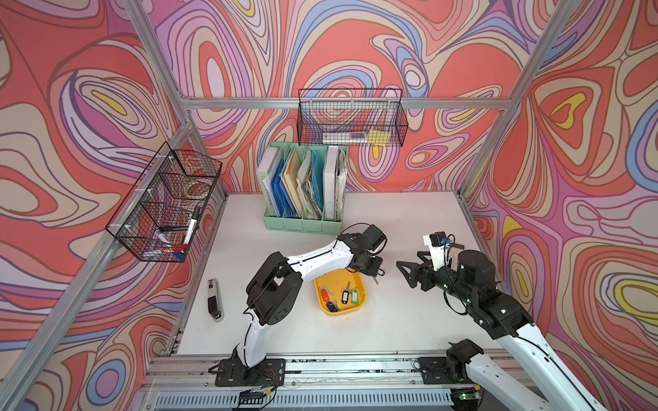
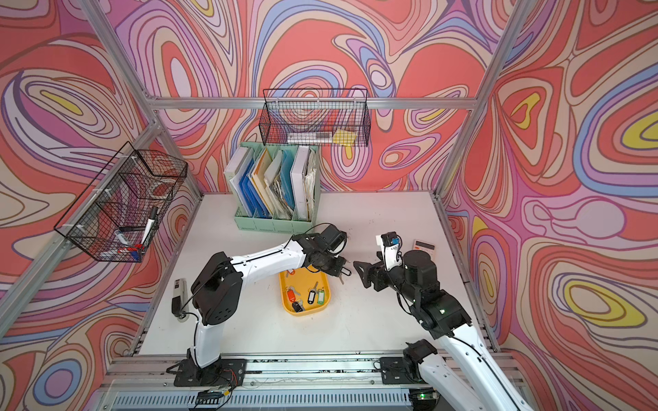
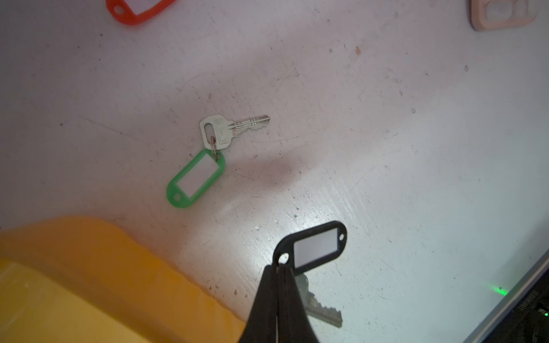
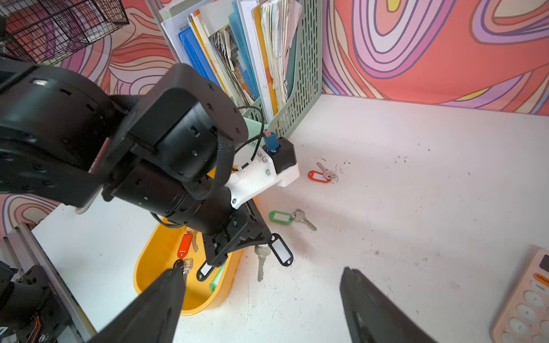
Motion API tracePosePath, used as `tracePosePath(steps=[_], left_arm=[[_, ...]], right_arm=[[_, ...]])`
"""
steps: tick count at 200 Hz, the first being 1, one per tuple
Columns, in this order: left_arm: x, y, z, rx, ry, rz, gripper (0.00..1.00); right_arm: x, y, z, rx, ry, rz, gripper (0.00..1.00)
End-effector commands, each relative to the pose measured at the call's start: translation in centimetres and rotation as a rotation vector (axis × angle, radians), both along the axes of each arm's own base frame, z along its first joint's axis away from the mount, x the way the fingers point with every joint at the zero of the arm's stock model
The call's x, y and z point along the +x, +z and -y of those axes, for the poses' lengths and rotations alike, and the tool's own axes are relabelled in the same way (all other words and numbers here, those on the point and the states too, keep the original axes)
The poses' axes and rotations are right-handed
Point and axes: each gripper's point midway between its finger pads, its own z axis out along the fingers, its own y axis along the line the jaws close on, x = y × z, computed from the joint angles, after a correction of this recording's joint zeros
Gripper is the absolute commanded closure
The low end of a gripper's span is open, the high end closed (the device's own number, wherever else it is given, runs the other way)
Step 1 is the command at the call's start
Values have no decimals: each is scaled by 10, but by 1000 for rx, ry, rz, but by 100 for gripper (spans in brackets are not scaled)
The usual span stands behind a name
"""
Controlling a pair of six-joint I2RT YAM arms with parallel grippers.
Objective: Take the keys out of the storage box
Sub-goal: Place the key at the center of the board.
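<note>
Closest to the left wrist camera, the left gripper has its black fingers pressed tight together on the black-tagged key, a small silver metal blade ringed to an oval black plastic tag. The tag sticks out past the fingertips and the blade hangs beneath, though whether it touches the scuffed white table I cannot tell. That grip sits just outside the rounded end of the storage box, a shallow yellow plastic tray with low walls. Further out, flat on the table and apart from the box, lies the green-tagged key, and beyond it the red-tagged key, near the mint green slotted file organiser. Inside the box at least four more keys show, with orange-red, green and black tags. The right gripper hovers near the box, jaws spread wide and holding nothing; a peach calculator lies on the table beside it.
</note>
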Motion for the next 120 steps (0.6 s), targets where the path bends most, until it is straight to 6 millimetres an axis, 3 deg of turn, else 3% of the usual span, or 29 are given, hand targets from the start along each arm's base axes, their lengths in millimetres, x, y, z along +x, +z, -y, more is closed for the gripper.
tracePosePath(steps=[1, 64, 120], left_arm=[[0, -8, 0, 34, 0, -10, 100], [-2, -30, 3, 52, 2, -49, 98], [1, -30, 4, 65, 2, -44, 91]], right_arm=[[2, 7, -1, 15, -3, 25, 14], [3, 9, 0, 15, -6, 30, 13], [3, 10, 1, 10, -11, 35, 13]])
